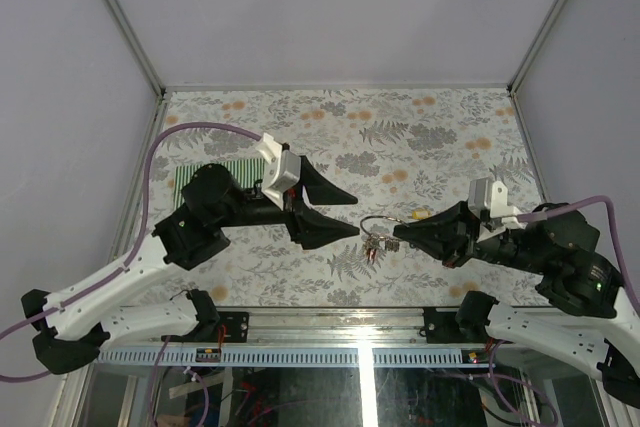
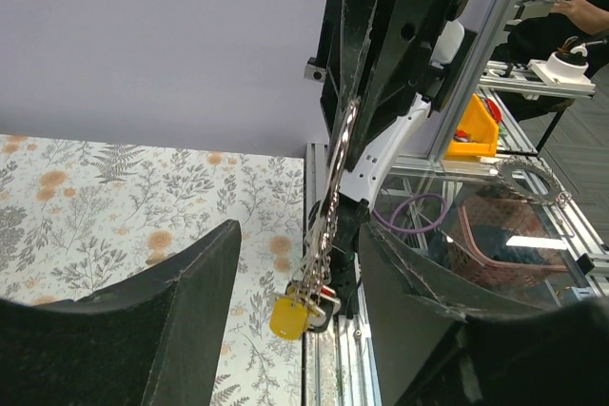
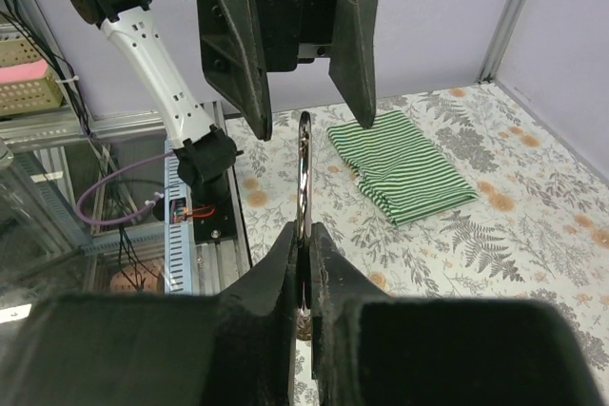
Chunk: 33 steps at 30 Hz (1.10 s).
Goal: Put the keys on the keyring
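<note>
My right gripper (image 1: 402,231) is shut on the keyring (image 1: 378,220), a thin silver loop held above the table. Several keys (image 1: 374,247) hang from the ring's underside. In the right wrist view the ring (image 3: 304,173) stands edge-on out of my closed fingertips (image 3: 303,237). My left gripper (image 1: 356,215) is open and empty, its tips just left of the ring. In the left wrist view the ring (image 2: 340,154) and the hanging keys (image 2: 309,292), one with a yellow head (image 2: 286,317), sit between and beyond my open left gripper (image 2: 300,235).
A folded green-and-white striped cloth (image 3: 400,164) lies on the floral table at the left, partly behind the left arm in the top view (image 1: 203,176). The table's metal front rail (image 1: 330,322) runs just below the keys. Walls enclose the table.
</note>
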Available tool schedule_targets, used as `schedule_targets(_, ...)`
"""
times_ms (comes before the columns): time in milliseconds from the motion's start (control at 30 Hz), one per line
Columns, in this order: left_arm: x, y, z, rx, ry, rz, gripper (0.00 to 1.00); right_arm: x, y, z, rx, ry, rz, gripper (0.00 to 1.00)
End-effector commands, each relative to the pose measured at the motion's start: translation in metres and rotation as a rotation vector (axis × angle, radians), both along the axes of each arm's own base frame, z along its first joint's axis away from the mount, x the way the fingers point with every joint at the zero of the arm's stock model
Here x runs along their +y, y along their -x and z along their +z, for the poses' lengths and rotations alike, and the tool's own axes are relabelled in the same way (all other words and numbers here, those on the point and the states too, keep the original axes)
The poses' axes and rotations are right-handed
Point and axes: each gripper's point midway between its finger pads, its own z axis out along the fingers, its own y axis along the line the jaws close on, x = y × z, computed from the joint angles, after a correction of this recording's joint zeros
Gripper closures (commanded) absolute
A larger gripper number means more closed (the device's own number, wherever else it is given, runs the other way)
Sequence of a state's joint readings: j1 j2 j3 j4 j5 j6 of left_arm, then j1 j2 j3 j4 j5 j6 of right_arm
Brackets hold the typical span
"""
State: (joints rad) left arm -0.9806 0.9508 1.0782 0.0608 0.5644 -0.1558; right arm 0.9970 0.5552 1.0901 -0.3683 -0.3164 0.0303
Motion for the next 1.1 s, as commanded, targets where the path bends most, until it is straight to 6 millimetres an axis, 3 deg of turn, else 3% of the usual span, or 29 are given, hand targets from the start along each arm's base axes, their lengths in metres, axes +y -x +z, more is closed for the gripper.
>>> schedule_targets(0, -0.003, 0.001, 0.018, -0.060, 0.043, -0.020, 0.46, 0.010, 0.003, 0.022, -0.055, -0.070, 0.047, 1.00)
schedule_targets(233, -0.009, -0.003, 0.013, -0.067, 0.016, -0.020, 0.51, 0.020, -0.001, 0.019, -0.038, -0.075, 0.057, 1.00)
schedule_targets(467, -0.008, -0.003, 0.013, -0.077, 0.015, -0.022, 0.86, 0.026, -0.004, 0.015, -0.030, -0.060, 0.059, 1.00)
schedule_targets(600, -0.005, 0.000, 0.016, -0.081, 0.021, -0.022, 0.99, 0.027, -0.004, 0.018, -0.032, -0.068, 0.061, 1.00)
schedule_targets(667, -0.002, 0.000, 0.019, -0.077, 0.026, -0.013, 1.00, 0.027, -0.004, 0.020, -0.032, -0.073, 0.063, 1.00)
schedule_targets(767, 0.002, 0.000, 0.024, -0.075, 0.029, 0.003, 1.00, 0.024, -0.003, 0.022, -0.039, -0.077, 0.059, 0.88)
schedule_targets(900, 0.007, -0.002, 0.027, -0.070, 0.037, 0.032, 1.00, 0.017, -0.002, 0.016, -0.049, -0.076, 0.041, 0.65)
schedule_targets(1067, 0.013, 0.000, 0.033, -0.071, 0.042, 0.041, 1.00, 0.011, 0.003, 0.004, -0.054, -0.079, 0.046, 0.52)
